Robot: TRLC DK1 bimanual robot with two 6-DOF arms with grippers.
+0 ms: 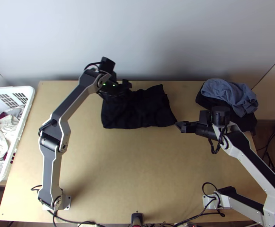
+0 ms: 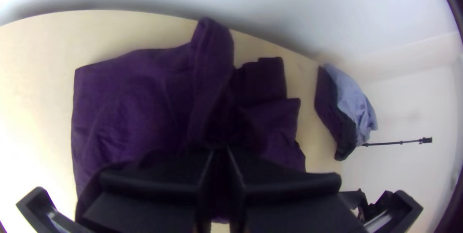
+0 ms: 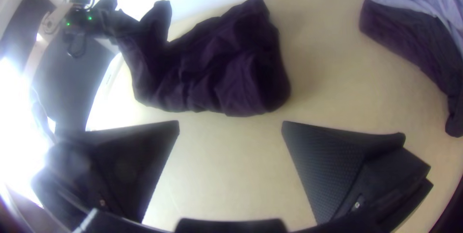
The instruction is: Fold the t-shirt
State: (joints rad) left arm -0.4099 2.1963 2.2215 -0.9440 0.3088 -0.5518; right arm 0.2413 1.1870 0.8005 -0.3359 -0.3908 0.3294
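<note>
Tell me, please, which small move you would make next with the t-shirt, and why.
I would probably have the left claw lay its pinched part of the dark t-shirt down over the rest: that part rises to the claw, while the rest lies rumpled on the table. The open right claw, beside the shirt, holds nothing.

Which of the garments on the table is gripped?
The dark t-shirt, pinched and partly lifted by the left gripper; the blue garment and dark clothing beneath it lie apart at the far right.
</note>
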